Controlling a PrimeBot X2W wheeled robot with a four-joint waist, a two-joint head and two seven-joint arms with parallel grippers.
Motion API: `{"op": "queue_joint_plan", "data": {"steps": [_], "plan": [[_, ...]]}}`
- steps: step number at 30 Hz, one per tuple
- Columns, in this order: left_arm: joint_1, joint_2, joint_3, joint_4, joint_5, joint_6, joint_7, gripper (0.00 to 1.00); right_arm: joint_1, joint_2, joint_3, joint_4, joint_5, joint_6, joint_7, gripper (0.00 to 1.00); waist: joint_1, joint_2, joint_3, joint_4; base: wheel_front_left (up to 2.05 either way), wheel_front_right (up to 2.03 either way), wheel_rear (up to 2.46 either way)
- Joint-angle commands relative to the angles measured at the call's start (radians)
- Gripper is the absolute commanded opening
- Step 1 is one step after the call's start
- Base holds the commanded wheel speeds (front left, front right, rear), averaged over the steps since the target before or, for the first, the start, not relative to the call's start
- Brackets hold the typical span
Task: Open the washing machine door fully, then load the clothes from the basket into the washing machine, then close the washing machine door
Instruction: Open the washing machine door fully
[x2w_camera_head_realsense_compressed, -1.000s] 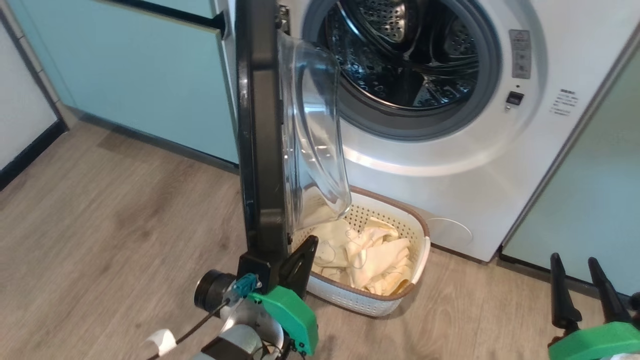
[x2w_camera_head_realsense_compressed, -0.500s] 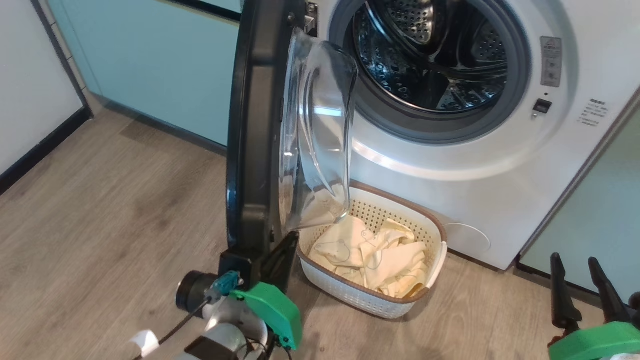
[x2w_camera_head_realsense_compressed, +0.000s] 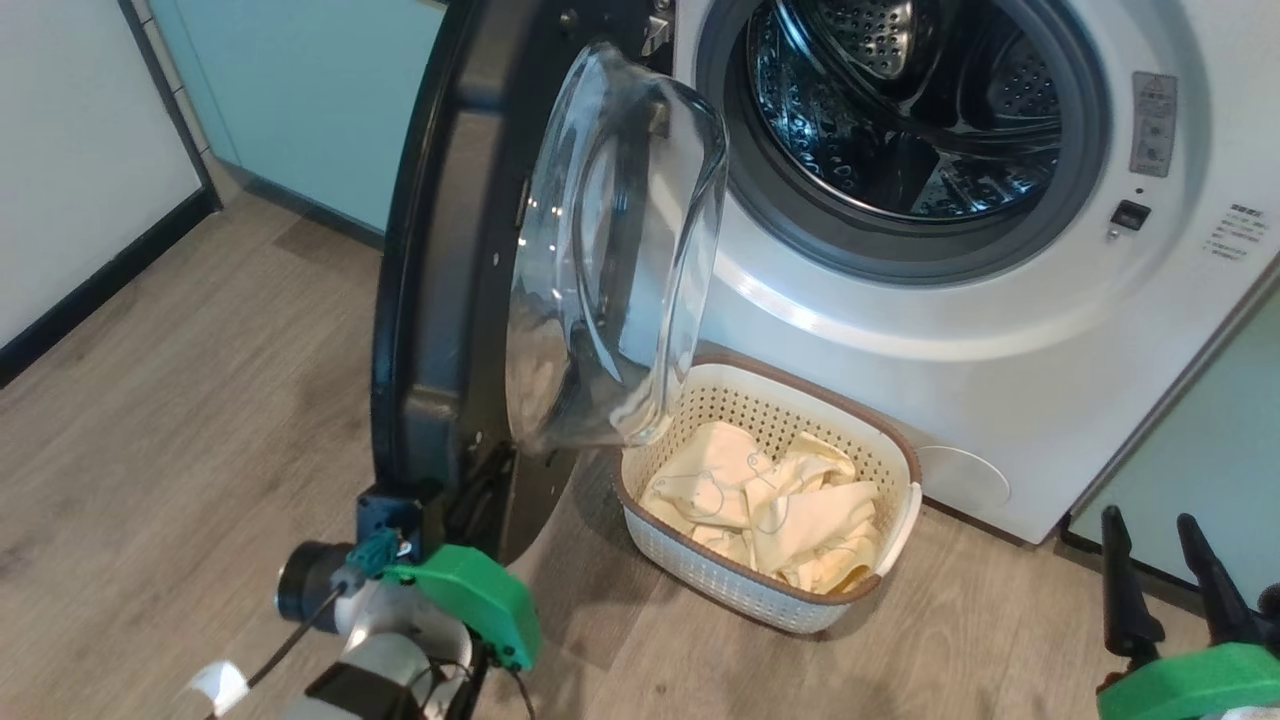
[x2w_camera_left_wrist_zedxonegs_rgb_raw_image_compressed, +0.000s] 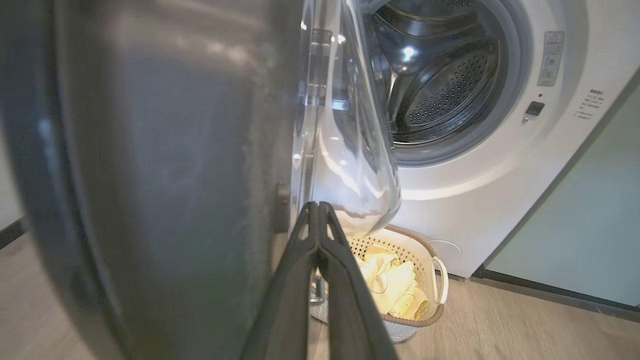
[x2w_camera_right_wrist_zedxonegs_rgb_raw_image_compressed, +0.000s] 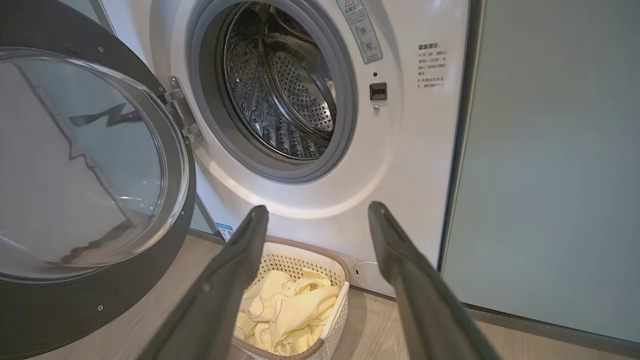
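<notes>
While the left gripper (x2w_camera_left_wrist_zedxonegs_rgb_raw_image_compressed: 317, 207), lower left of the head view, had its two dark fingers clenched together on nothing, one washing machine door (x2w_camera_head_realsense_compressed: 430, 300), a glossy black ring round a bulging clear glass bowl, stood open above it. Lower centre, one perforated cream basket (x2w_camera_head_realsense_compressed: 720, 585) held crumpled pale yellow clothes (x2w_camera_head_realsense_compressed: 770, 510). One white washing machine (x2w_camera_head_realsense_compressed: 900, 330) showed a perforated steel drum (x2w_camera_head_realsense_compressed: 900, 110); lower right, the right gripper (x2w_camera_head_realsense_compressed: 1147, 518) gaped, its two fingers released

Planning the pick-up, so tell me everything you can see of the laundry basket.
The basket is rounded-rectangular cream plastic with perforated walls, a brown rim and a white side handle. It stands upright on the wooden floor just before the washing machine, beside the open washing machine door, and holds crumpled pale yellow clothes.
</notes>
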Motion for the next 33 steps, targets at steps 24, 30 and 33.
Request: {"op": "queue_joint_plan", "data": {"steps": [24,30,33], "plan": [[-0.009,0.117,0.219,-0.005,-0.074,0.056,-0.055,0.00,-0.050,-0.037,0.031,-0.034,0.000,0.004,-0.010,1.00,0.0000,0.0000,0.039,0.021,0.00,0.00,0.00],[-0.037,0.120,0.273,0.068,-0.093,0.037,-0.077,0.00,-0.054,-0.047,0.044,-0.029,0.004,0.004,-0.010,1.00,0.0000,0.0000,0.045,0.000,0.00,0.00,0.00],[-0.057,0.116,0.299,0.112,-0.097,0.024,-0.084,0.00,-0.055,-0.051,0.046,-0.028,0.006,0.004,-0.010,1.00,0.0000,0.0000,0.047,-0.011,0.00,0.00,0.00]]}}
